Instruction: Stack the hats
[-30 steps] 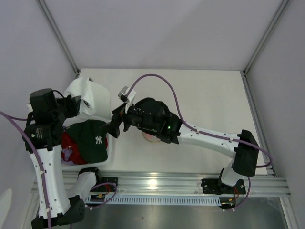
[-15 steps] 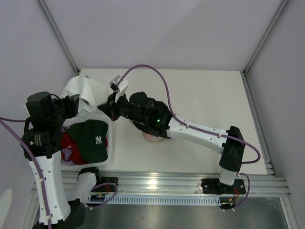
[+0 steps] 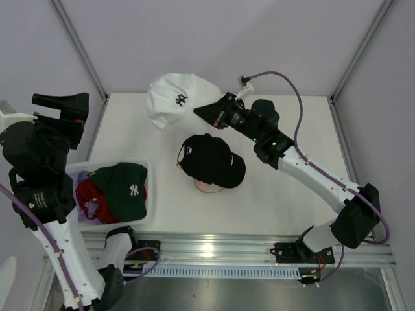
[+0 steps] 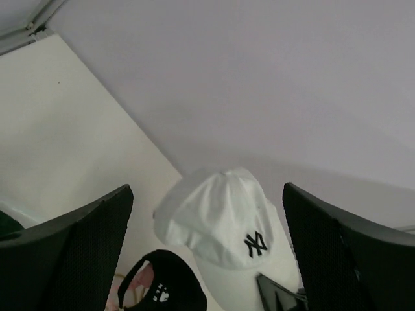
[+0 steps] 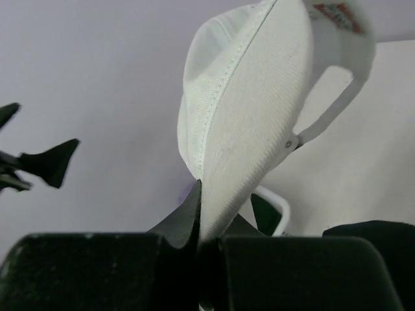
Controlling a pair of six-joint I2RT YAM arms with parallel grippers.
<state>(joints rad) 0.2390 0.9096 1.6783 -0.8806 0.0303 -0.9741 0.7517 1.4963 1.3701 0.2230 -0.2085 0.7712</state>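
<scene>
A white hat (image 3: 174, 98) with a dark NY logo hangs in the air over the back of the table. My right gripper (image 3: 207, 111) is shut on its edge (image 5: 253, 129), pinched between the jaws (image 5: 207, 223). Below it, a black hat (image 3: 211, 159) sits on a round pink stand (image 3: 206, 186) at the table's middle. My left gripper (image 3: 68, 113) is raised at the far left, open and empty. Its wrist view looks between its fingers (image 4: 71, 246) at the white hat (image 4: 224, 217) and the black hat (image 4: 165, 288). A dark green hat (image 3: 126, 188), a red hat (image 3: 89, 193) and a lavender hat (image 3: 91, 210) lie in the basket.
The white mesh basket (image 3: 150, 201) stands at the table's front left corner, beside the left arm's base. Its rim (image 5: 277, 202) shows under the white hat in the right wrist view. Grey walls enclose the table at the back and sides.
The right gripper shut on the white hat's edge and carried it from the basket area up to the back centre. The left gripper opened, let go and swung up to the left.
</scene>
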